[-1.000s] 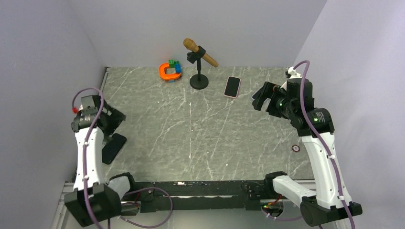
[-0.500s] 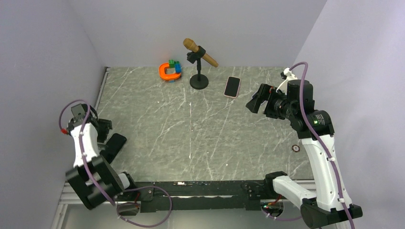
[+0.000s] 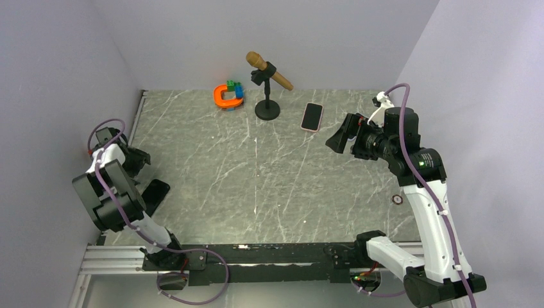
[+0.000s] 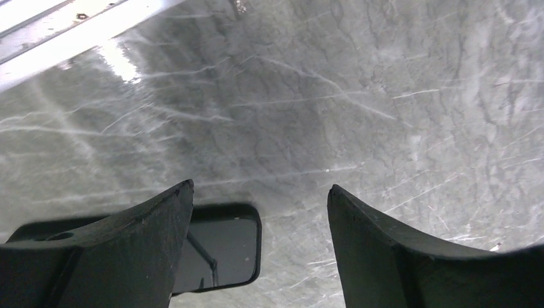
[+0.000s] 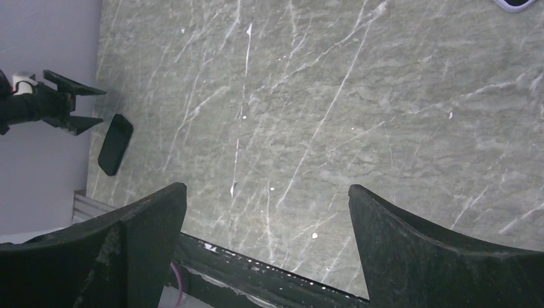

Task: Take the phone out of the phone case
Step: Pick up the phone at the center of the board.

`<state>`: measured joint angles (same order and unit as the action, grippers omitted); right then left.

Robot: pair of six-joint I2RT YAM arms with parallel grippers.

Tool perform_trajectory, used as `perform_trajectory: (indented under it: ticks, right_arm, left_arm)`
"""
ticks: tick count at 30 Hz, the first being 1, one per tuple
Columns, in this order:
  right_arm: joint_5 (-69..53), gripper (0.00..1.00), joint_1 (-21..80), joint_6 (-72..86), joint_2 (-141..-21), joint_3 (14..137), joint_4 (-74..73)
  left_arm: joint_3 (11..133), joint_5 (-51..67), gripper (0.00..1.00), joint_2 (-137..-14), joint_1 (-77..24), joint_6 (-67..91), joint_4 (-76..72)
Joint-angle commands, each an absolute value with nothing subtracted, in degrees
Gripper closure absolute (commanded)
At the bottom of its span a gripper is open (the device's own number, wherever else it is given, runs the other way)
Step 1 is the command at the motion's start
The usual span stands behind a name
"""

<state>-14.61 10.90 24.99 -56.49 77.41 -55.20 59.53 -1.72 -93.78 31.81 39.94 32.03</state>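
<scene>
L gripper (image 4: 260, 186), R gripper (image 5: 267, 187) both spread, empty; grey marble tabletop (image 3: 256, 167), lilac walls (image 3: 192, 38).

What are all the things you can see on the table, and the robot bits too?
microphone on stand: one, tan head with black stand, far middle of the table
toy blocks: one cluster, orange with green and blue, far edge, left of the stand
pink-edged phone: one, dark face with pink rim, lying flat right of the stand
black slab: one, black, phone-shaped, flat at the left edge
small round thing: one, red and white, right edge; too small to identify
table: one, grey marbled
left claw: one, black, open, near the black slab
right claw: one, black, open, raised near the pink-edged phone
</scene>
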Motion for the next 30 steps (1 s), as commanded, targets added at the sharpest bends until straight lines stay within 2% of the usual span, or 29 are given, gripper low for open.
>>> perform_trajectory:
  ticks: [1, 7, 9, 12, 15, 22, 25, 30]
  right_arm:
    - [-14.15, 0.0, 10.58, 24.29, -55.06, 78.13, -53.42]
    - [-14.95, 0.0, 10.65, 25.05, -53.55, 77.34, -52.39]
    - [-14.96, 0.0, 10.68, 25.01, -53.08, 76.64, -51.86]
    - [-14.85, 0.0, 10.7, 24.83, -52.87, 76.06, -51.68]
    - [-15.56, 0.0, 10.62, 25.04, -52.79, 75.32, -51.05]
    - [-16.83, 0.0, 10.64, 26.3, -52.26, 73.22, -48.71]
    - [-16.84, 0.0, 10.68, 26.83, -51.97, 72.24, -48.07]
    - [-16.89, 0.0, 10.62, 27.24, -51.17, 70.61, -47.21]
  left_arm:
    - [63.07, 3.75, 0.19, -98.13, 32.21, 34.82, 30.87]
    - [59.83, 5.95, 0.1, -97.86, 32.63, 33.44, 31.44]
    - [56.38, 8.74, 0.08, -95.67, 33.3, 35.97, 30.22]
    - [48.43, 11.62, 0.01, -89.01, 33.53, 38.42, 25.24]
    - [42.9, 13.74, 0.01, -83.75, 33.41, 39.63, 21.83]
    - [35.57, 21.84, 0.01, -82.34, 31.5, 40.68, 18.04]
    - [36.56, 18.66, 0.01, -79.73, 28.08, 37.71, 20.88]
    - [38.73, 5.97, 0.0, -69.79, 20.66, 35.1, 28.25]
